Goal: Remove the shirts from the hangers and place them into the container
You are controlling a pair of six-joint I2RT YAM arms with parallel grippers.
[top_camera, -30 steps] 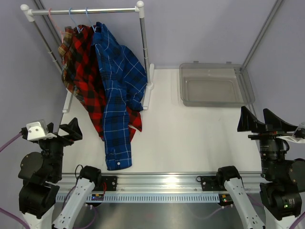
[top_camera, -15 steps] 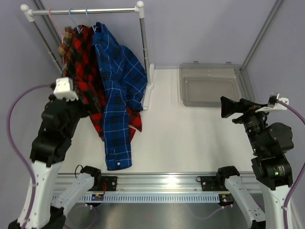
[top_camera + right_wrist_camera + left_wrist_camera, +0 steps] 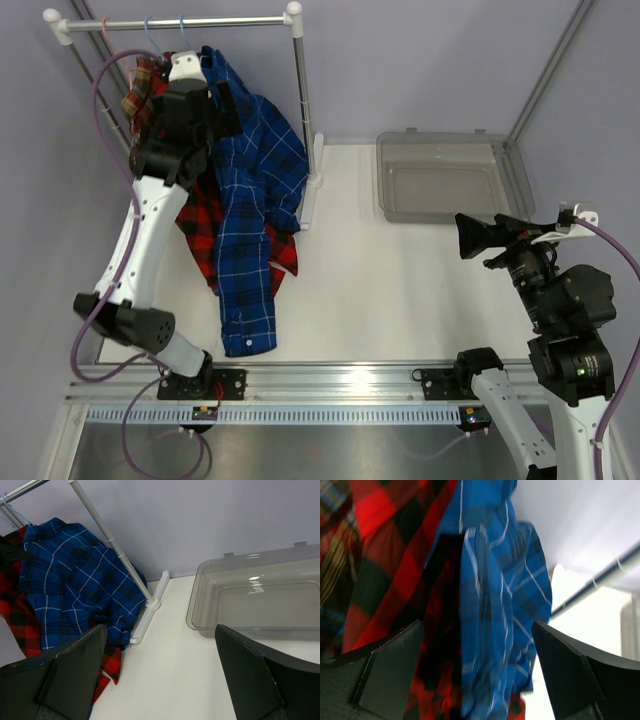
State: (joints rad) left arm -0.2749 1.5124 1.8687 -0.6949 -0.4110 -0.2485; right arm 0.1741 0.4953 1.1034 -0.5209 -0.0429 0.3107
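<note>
Three shirts hang from the rack (image 3: 190,21) at the table's (image 3: 400,300) 10 o'clock. The blue shirt (image 3: 250,190) has its long axis running 12 to 6, collar up at the bar and a sleeve trailing onto the table toward 6. The red-and-black shirt (image 3: 203,228) and brown shirt (image 3: 138,102) hang at its 9 o'clock side. The left end effector (image 3: 475,628) is spread, facing the blue and red cloth. The right end effector (image 3: 160,628) is spread over bare table. The container (image 3: 450,143) lies at 2 o'clock, long axis 9 to 3.

Bright, even light from above, with faint shadows on the white bench (image 3: 400,300). A glare spot sits on the container (image 3: 270,605). The left wrist view of the shirts (image 3: 490,605) is blurred.
</note>
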